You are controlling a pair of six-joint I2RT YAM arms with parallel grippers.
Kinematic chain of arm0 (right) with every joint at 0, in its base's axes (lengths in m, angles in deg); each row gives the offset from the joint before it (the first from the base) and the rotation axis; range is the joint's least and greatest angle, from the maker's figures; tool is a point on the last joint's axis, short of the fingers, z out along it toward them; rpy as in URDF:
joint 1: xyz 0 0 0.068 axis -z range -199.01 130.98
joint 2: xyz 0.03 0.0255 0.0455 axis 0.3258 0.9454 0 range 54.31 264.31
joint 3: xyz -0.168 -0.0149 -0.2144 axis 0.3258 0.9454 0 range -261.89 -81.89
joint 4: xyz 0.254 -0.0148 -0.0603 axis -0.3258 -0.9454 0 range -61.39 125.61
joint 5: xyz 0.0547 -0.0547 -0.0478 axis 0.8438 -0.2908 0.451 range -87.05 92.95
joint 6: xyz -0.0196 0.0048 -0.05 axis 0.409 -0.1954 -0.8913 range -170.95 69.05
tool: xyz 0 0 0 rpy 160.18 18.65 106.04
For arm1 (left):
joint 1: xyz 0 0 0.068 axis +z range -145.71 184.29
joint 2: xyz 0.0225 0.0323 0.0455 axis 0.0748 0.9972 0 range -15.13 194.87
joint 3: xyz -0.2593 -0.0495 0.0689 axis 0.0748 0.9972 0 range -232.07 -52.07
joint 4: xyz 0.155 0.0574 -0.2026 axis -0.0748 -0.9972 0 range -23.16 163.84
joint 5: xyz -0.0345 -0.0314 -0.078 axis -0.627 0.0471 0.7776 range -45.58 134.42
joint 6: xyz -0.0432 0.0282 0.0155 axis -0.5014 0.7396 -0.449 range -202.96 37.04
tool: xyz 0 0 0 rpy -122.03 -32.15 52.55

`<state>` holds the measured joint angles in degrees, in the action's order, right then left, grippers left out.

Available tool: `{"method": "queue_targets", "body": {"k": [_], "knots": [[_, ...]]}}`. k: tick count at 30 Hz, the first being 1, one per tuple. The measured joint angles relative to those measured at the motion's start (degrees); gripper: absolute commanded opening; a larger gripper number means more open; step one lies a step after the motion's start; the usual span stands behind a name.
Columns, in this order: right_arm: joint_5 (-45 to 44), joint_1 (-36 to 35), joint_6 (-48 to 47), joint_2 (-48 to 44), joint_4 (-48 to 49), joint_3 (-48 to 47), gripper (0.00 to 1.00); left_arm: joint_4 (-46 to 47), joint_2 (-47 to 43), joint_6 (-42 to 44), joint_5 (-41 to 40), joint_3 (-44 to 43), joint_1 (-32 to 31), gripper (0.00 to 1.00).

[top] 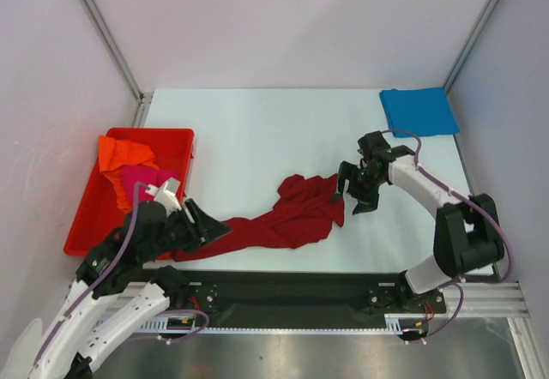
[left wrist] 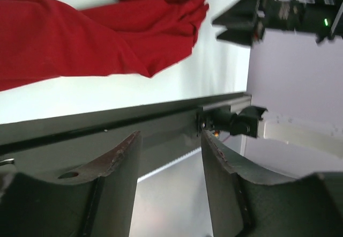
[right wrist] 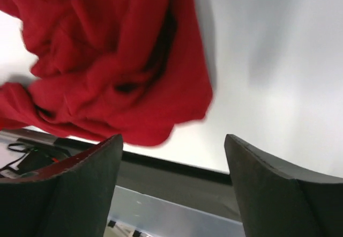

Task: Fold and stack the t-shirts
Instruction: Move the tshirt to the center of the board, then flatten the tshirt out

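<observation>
On the white surface (top: 257, 130), a crumpled dark red cloth t-shirt (top: 296, 216) lies between the arms. The left pincer (left wrist: 170, 140) stands spread and empty near its left end, the right pincer (right wrist: 172, 140) likewise near its right edge.

White table (top: 257, 130), pale walls (top: 283, 19) on 3 sides, back wall well beyond right gripper (top: 347, 201). Metal posts (top: 103, 27) at back corners. Black rail (top: 292, 289) just in front of left gripper (top: 214, 235), w/ grey metal sheet (top: 283, 357) past it. Even light, soft shadows.

red t-shirt (top: 296, 216) matt cloth; bin (top: 86, 212) glossy plastic
</observation>
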<state>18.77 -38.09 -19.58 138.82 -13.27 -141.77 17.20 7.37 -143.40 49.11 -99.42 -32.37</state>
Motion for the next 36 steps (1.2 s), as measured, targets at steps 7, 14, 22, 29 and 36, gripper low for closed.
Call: {"method": "queue_targets", "body": {"k": [7,14,22,29,36], "knots": [[9.79,0.94,0.48,11.72,10.78,-0.13,0.37,4.59,6.60,2.14,4.55,-0.31,0.00,0.52],[10.14,0.92,-0.85,12.98,9.40,-3.72,0.00,6.75,8.46,3.74,6.69,-1.14,0.00,0.51],[-2.54,0.92,-4.11,-7.76,-8.50,-26.51,0.00,10.47,15.80,7.87,7.85,-2.86,0.00,0.63],[-6.14,1.46,-4.02,-25.00,-19.56,-36.28,0.00,15.02,26.80,15.23,8.02,-11.96,-2.23,0.74],[-1.66,1.40,-0.72,-26.23,-23.39,-36.24,0.02,18.73,30.16,20.48,7.74,-18.34,-7.30,0.74]]}}
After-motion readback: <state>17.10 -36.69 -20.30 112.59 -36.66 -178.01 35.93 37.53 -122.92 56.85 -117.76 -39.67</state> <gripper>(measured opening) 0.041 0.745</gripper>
